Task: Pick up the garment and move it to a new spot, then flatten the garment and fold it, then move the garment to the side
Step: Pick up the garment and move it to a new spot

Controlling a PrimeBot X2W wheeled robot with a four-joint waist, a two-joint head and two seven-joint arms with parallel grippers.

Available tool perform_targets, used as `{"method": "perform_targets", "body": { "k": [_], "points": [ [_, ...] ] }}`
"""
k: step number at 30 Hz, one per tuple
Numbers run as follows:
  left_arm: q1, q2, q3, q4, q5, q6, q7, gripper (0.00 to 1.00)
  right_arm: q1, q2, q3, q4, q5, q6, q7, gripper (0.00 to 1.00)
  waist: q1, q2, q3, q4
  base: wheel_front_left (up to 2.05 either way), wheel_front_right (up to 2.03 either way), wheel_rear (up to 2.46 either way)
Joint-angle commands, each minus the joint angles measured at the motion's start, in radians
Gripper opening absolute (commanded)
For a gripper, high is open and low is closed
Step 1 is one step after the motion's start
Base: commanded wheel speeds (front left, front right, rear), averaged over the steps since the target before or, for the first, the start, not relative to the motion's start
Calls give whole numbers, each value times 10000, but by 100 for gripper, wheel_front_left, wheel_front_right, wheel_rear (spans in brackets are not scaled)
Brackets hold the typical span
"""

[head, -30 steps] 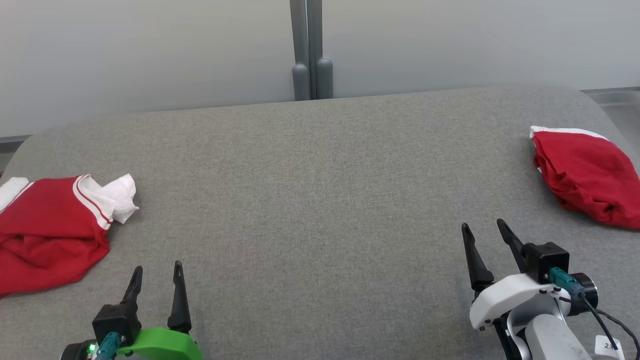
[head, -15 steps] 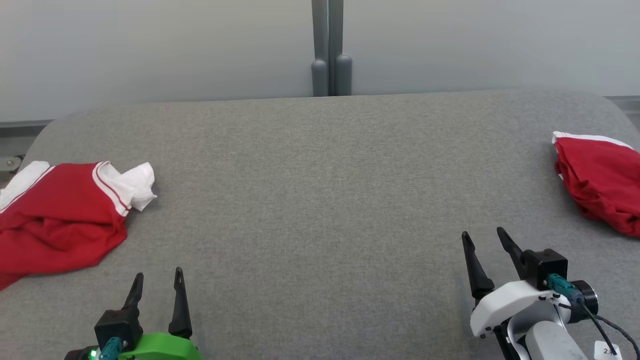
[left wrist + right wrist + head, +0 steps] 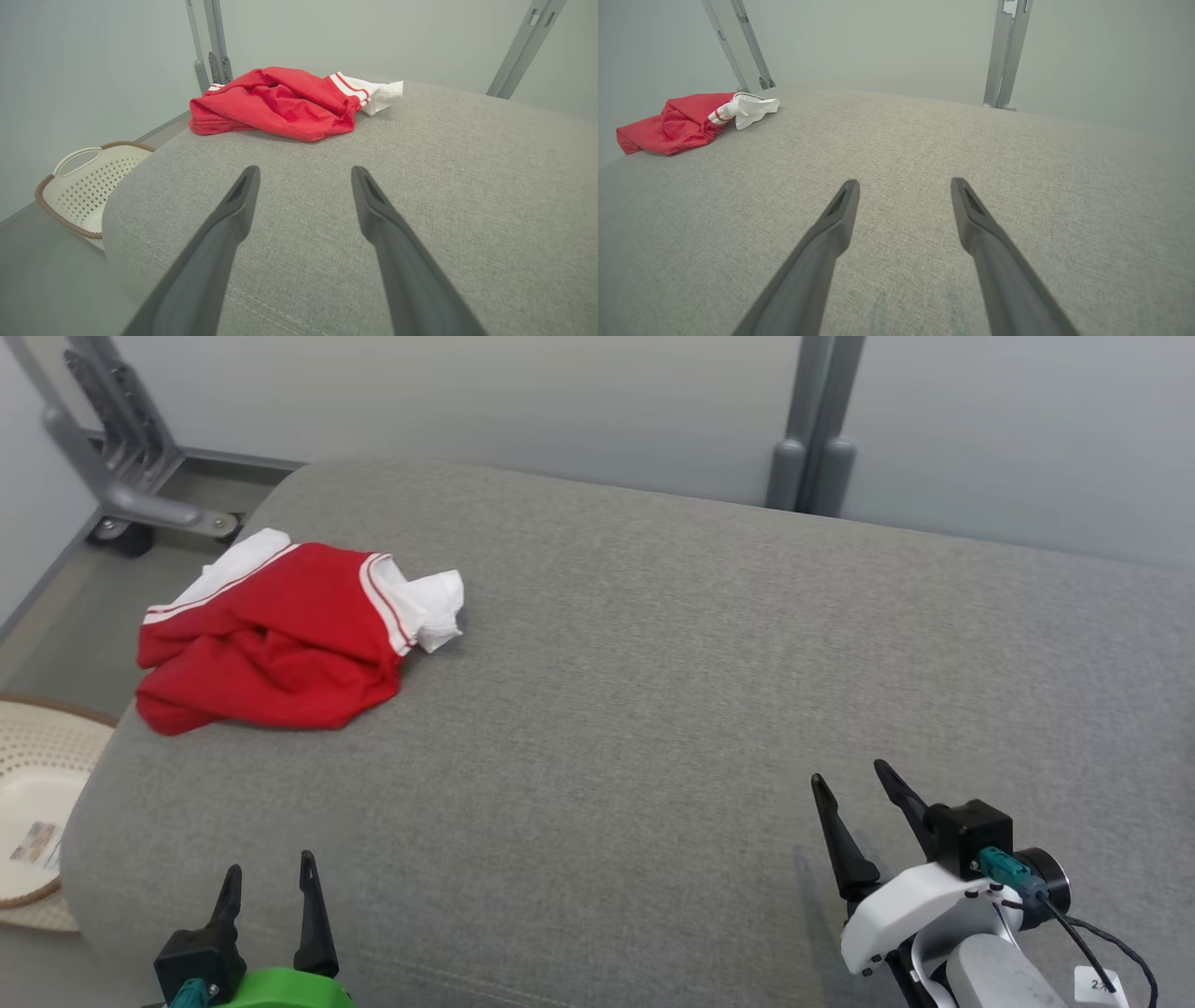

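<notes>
A bare test room set up for laundry work.
Plain grey panels [image 3: 560, 401] on metal posts [image 3: 814, 439] stand far ahead of the left gripper [image 3: 269, 864]; a grey cloth-covered pad [image 3: 653, 709] spreads before it, and a pale laundry basket [image 3: 42, 747] sits on the floor [image 3: 56, 625] to its left.

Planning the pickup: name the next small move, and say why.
Probably reach the left pincer forward toward the garment: it lies crumpled, untouched, near the far left corner of the cushion, and that pincer is open, empty and nearer than the right pincer.
</notes>
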Motion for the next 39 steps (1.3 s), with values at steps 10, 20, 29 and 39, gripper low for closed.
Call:
{"method": "perform_targets", "body": {
  "k": [10,20,29,39],
  "points": [
    [368,25,157,-179,-429,327,0,100,-678,-92,1149,236,339,-15,-27,100,0,0,581,2377,0,0,0],
    [148,31,-225,-39,-674,-60,0,100,-712,-348,1074,342,536,-15,-27,100,0,0,697,2302,0,0,0],
    [-1430,26,57,504,-716,-711,0,100,-973,-999,891,31,244,-15,-27,100,0,0,1764,1334,0,0,0],
    [-4613,723,268,1569,61,-1125,0,100,-1615,-2027,749,-669,88,-15,-27,100,0,0,3202,481,0,0,0]
  ]
}}
